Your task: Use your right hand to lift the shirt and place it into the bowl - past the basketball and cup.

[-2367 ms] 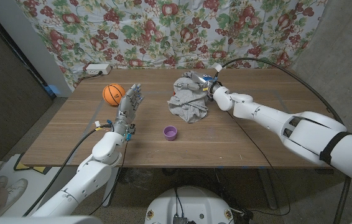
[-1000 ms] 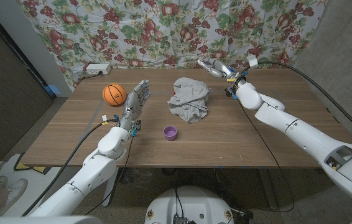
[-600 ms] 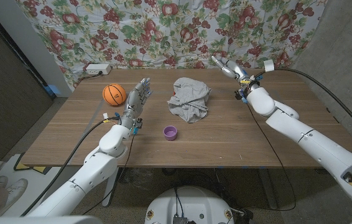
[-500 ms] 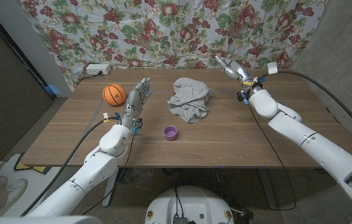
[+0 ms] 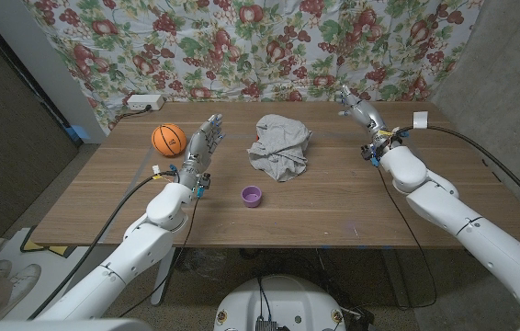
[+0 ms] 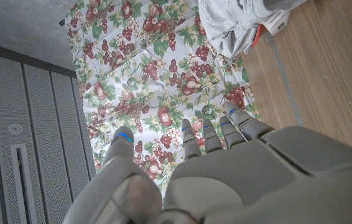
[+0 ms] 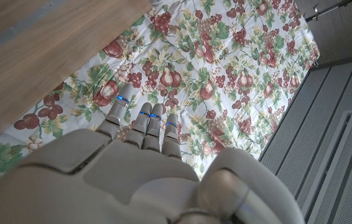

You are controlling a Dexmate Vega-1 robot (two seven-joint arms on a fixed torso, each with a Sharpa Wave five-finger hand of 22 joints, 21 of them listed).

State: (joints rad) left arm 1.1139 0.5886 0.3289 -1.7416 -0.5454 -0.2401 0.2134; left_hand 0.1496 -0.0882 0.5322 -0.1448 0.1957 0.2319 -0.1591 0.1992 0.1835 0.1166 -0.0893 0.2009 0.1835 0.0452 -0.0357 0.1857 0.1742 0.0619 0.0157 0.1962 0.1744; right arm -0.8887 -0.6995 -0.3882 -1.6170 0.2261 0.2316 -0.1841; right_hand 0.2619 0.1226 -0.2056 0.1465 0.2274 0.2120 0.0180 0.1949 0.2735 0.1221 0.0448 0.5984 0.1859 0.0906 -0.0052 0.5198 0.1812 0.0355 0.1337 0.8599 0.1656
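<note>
- The crumpled grey shirt is heaped mid-table; its long axis runs toward the floral backdrop.
- The right hand is raised, fingers released, empty.
- The left hand is likewise empty, beside the orange basketball.
- The small purple cup sits nearer the front edge.

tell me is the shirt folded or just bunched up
Bunched up. In the head view the grey shirt sits in a crumpled heap with uneven folds on the table, with neither hand touching it.

Grey shirt, orange basketball, purple cup
</note>
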